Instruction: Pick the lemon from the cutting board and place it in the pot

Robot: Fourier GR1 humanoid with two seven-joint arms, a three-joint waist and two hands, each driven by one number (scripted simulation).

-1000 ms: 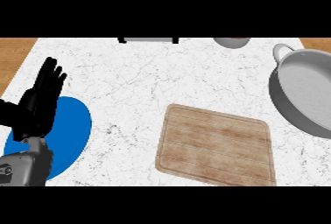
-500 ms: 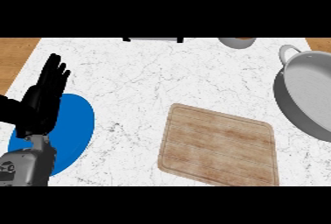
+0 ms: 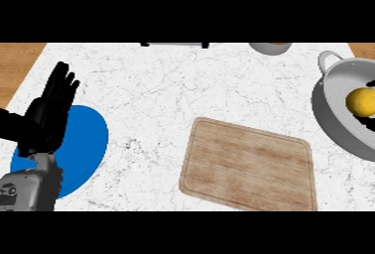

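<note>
Placement looks like the step in hand: the round yellow lemon [image 3: 362,101] sits inside the grey metal pot [image 3: 330,115] at the right edge of the white marble counter [image 3: 190,89], with dark fingers of the right hand [image 3: 368,116] just beside it, too little showing to tell their spread. The rectangular wooden cutting board [image 3: 249,165] near the counter's front edge carries nothing. The left hand [image 3: 51,111] rests open, fingers up, over the round blue plate [image 3: 84,144] at the left edge; next, judging by this, the right hand must let go and lift clear of the pot's rim.
</note>
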